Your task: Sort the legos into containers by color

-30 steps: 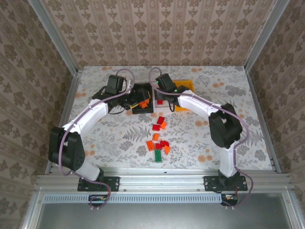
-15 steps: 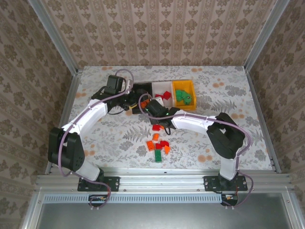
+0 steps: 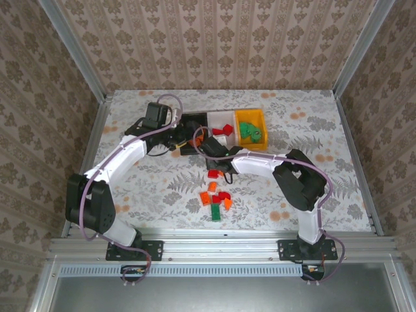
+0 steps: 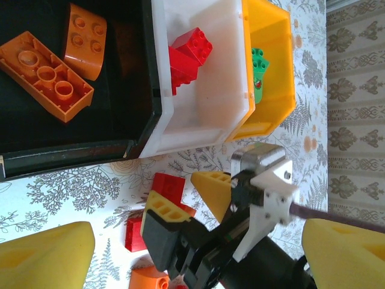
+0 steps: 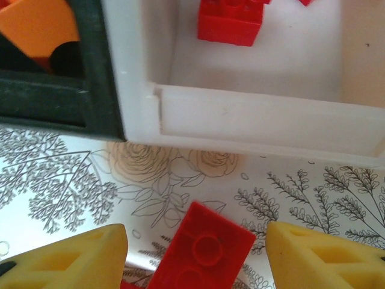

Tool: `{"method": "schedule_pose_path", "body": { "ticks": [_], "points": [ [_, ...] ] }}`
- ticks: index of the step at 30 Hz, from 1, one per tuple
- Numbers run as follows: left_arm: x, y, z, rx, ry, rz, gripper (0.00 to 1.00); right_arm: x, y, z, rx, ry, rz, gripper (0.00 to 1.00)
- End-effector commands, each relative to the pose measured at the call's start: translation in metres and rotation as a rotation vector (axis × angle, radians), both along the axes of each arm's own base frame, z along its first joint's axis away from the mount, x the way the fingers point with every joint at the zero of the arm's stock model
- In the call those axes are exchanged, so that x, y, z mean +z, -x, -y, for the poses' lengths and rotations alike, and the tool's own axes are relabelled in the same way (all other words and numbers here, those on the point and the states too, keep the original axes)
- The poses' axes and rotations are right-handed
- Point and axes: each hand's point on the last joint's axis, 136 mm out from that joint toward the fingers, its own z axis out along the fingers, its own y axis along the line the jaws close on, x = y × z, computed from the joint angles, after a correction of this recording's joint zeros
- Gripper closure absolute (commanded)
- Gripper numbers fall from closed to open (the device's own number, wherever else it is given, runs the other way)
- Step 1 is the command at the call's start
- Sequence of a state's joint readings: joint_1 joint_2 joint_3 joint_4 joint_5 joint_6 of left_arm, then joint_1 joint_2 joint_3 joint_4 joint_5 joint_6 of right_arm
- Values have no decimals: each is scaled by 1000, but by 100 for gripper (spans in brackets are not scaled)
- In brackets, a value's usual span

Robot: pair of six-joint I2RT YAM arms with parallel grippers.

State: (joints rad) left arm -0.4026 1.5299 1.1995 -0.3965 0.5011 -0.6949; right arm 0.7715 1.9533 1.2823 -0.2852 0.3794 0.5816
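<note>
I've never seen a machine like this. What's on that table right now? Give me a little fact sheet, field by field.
Black bin: orange bricks
White bin: red bricks
Yellow bin: green bricks
Loose bricks: red, orange and green, on the table in front of the bins
Left claw: open, holding nothing
Right claw: open, straddling a red brick on the table, not touching it

Between my yellow right fingers I see a red brick on the white table, which is printed with grey flowers and ferns. Beyond the fingertips, the black bin holds orange bricks, the white bin holds red bricks, and the orange-yellow bin holds green bricks.
</note>
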Motion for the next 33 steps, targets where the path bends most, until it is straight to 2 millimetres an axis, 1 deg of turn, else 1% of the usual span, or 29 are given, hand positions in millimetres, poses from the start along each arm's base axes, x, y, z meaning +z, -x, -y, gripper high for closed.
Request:
{"method": "schedule_pose_path", "body": {
  "ticks": [1,3,8,15,17,22,26,28,31,33],
  "points": [
    [18,0,-1,-13,9,57,8,-15,2,4,-50,-31,-35,37],
    [18,0,-1,-13,8,59,8,-17,3,5,-61,-40,-38,38],
    [17,0,-1,-12,9,55,8,-26,3,-1,-55,-83,-69,42],
    [18,0,-1,-14,9,59,8,-29,1,-7,-48,-103,-76,46],
    [18,0,-1,-14,10,59,8,-28,1,-12,-35,-119,-77,48],
    [18,0,-1,-14,9,59,8,-29,0,-20,0,-86,-76,54],
    [18,1,-1,-15,9,58,8,-34,-1,-14,-5,-40,-72,63],
    [18,0,-2,-13,8,60,8,-33,-1,-10,-2,-23,-62,68],
    [18,0,-1,-13,9,57,9,-26,0,-11,14,-28,-46,72],
    [16,0,-1,-13,8,54,8,-12,3,-18,39,-52,-20,73]
  ]
}}
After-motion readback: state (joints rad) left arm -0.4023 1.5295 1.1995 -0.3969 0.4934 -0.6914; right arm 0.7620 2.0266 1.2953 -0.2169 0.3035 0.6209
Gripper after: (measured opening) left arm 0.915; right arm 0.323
